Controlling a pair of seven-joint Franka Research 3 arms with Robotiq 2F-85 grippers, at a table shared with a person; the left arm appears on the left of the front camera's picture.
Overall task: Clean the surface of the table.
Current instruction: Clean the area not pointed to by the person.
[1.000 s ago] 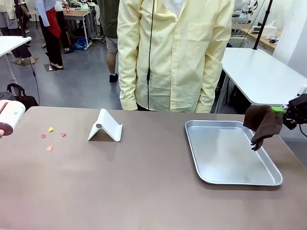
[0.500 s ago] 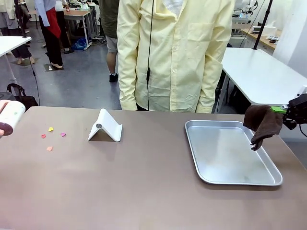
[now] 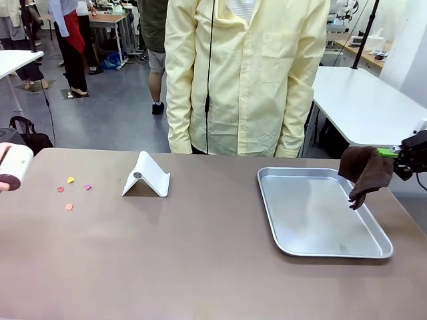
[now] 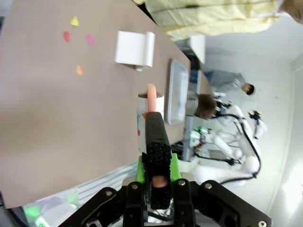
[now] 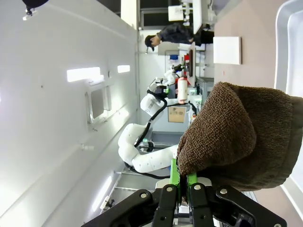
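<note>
The taupe table (image 3: 200, 253) spans the front view. Several small coloured paper scraps (image 3: 69, 180) lie on it at the far left. A white lint roller (image 3: 13, 167) with a pink handle hovers at the table's left edge. In the left wrist view my left gripper (image 4: 155, 137) is shut on that handle, with the roller (image 4: 150, 101) beyond its tips and the scraps (image 4: 75, 21) farther off. My right gripper (image 3: 399, 157) is shut on a brown cloth (image 3: 365, 171), which hangs over the right rim of the tray. The cloth (image 5: 236, 137) bulges from the green pads (image 5: 180, 176).
A shiny metal tray (image 3: 320, 213) lies on the table's right half. A white folded stand (image 3: 147, 177) sits left of centre near the far edge. A person in a pale yellow shirt (image 3: 243, 73) stands at the far side.
The lint roller has shifted slightly at the left edge. The right gripper and cloth have not moved.
</note>
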